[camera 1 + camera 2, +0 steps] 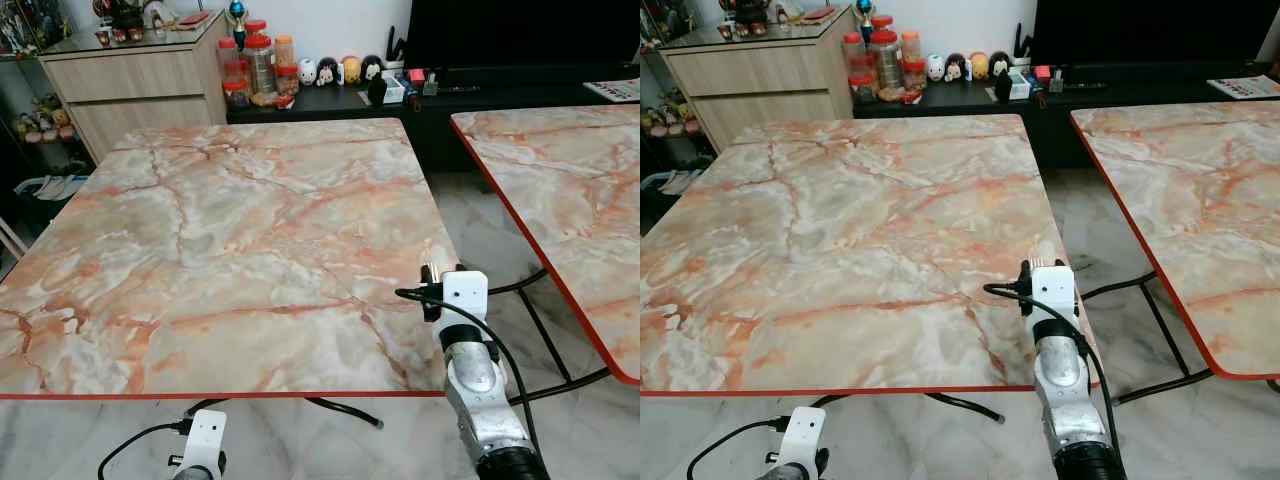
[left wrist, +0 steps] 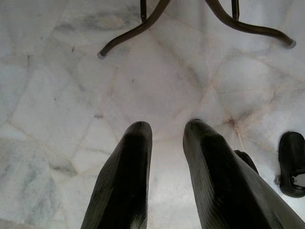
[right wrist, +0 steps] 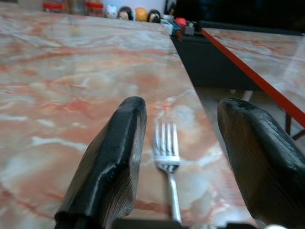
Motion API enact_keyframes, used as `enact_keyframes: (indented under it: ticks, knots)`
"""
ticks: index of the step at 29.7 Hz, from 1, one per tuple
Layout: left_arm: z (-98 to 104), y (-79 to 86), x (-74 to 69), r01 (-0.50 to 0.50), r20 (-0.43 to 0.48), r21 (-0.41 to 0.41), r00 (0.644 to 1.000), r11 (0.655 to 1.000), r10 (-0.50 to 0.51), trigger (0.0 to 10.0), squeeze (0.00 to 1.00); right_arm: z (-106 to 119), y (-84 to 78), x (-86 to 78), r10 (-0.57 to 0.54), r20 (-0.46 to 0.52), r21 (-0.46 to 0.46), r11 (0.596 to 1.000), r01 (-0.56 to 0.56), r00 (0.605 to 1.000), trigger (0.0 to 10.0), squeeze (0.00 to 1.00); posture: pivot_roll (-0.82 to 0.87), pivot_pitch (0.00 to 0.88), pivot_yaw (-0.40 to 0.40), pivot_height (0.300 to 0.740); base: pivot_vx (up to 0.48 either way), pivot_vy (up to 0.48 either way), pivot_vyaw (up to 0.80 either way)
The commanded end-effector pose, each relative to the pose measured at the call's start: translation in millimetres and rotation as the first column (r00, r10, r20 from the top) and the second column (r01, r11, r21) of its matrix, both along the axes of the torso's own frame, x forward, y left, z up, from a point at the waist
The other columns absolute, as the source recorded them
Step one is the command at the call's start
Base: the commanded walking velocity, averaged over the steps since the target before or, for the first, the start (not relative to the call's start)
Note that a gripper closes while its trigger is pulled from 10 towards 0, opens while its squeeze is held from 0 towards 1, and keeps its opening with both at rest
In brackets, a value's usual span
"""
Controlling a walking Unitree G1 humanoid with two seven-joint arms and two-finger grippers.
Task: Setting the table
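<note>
The right gripper (image 3: 178, 143) hovers over the near right corner of the glossy marble-patterned table (image 1: 230, 240), its matte black fingers (image 3: 112, 157) spread wide. A slim shiny metal fork (image 3: 167, 160) lies flat on the table between them. The left gripper (image 2: 167, 157) hangs low over the pale stone floor (image 2: 157, 81), its tapered fingers slightly apart and empty.

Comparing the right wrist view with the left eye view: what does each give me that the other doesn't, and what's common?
Right wrist view alone: a fork lying flat on the marble table, tines pointing away, between the open fingers of the right pincer.

Left eye view alone: the left arm hanging low below the table's near edge, the wooden drawer cabinet, and the right arm's silver wrist at the table's near right corner.

Both: the marble table, the second table on the right, jars and figurines at the back.
</note>
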State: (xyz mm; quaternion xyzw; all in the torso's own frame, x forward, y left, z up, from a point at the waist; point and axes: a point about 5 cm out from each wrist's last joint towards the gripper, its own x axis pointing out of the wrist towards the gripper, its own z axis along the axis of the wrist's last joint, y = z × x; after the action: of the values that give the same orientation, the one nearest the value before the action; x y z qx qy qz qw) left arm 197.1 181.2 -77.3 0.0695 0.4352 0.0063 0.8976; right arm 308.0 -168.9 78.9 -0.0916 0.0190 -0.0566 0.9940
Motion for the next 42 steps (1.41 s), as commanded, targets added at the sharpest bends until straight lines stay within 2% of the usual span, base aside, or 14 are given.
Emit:
enact_keyframes:
  ticks: [1,6,9,16,21,22,23,25,30,42]
  knots:
    - [-1,0.4,-1.1,-0.01,-0.014,-0.005,1.0,1.0,0.01,10.0,0.0,11,0.7,5.2,-0.006,0.026,0.006,1.0,0.006,1.0,10.0,0.0,-0.08,0.0,0.037,0.74,0.0,0.0,0.0]
    - [-1,-0.4,-1.0,-0.009,-0.013,-0.006,1.0,1.0,0.009,10.0,0.0,13,1.2,8.0,0.015,-0.036,-0.004,1.0,-0.015,0.999,10.0,0.0,-0.07,0.0,0.033,0.74,0.0,0.0,0.0]
    - [-1,-0.6,-1.1,-0.008,-0.014,-0.007,1.0,1.0,0.008,10.0,0.0,8,0.2,8.1,0.029,-0.086,0.038,0.999,-0.026,0.996,10.0,0.0,-0.08,0.0,0.032,0.74,0.0,0.0,0.0]
    - [-1,-0.9,-1.3,-0.005,-0.015,-0.007,1.0,1.0,0.005,10.0,0.0,5,1.7,5.9,0.097,-0.1,0.076,0.993,-0.09,0.99,10.0,0.0,-0.08,0.0,0.033,0.74,0.0,0.0,0.0]
    - [-1,-0.7,-2.0,0.002,-0.016,-0.004,1.0,1.0,-0.002,10.0,0.0,-5,-13.4,0.3,0.047,-0.154,0.089,0.995,-0.033,0.987,10.0,0.0,-0.07,0.0,0.032,0.74,0.0,0.0,0.0]
    - [-1,-0.7,-2.0,0.002,-0.016,-0.004,1.0,1.0,-0.002,10.0,0.0,-5,-13.4,0.3,0.047,-0.154,0.089,0.995,-0.033,0.987,10.0,0.0,-0.07,0.0,0.032,0.74,0.0,0.0,0.0]
    - [-1,-1.0,-2.0,0.005,-0.016,-0.004,1.0,1.0,-0.005,10.0,0.0,-7,-24.2,-1.3,-0.005,-0.158,0.086,0.996,0.018,0.987,10.0,0.0,-0.07,0.0,0.031,0.74,0.0,0.0,0.0]
    - [-1,-1.0,-1.9,0.007,-0.015,-0.004,1.0,1.0,-0.007,10.0,0.0,-7,-32.2,-2.2,-0.035,-0.16,0.096,0.994,0.051,0.986,10.0,0.0,-0.08,0.0,0.035,0.74,0.0,0.0,0.0]
    - [-1,-0.7,-0.8,0.009,-0.013,-0.003,1.0,1.0,-0.009,10.0,0.0,-11,-39.1,-5.1,-0.026,-0.173,0.107,0.993,0.045,0.985,10.0,0.0,-0.08,0.0,0.035,0.74,0.0,0.0,0.0]
    - [0,0.7,-0.1,0.001,-0.01,-0.001,1.0,1.0,-0.001,10.0,0.0,-15,-34.8,-3.4,0.044,-0.162,0.185,0.983,-0.014,0.986,10.0,0.0,-0.07,0.0,0.042,0.74,0.0,0.0,0.0]
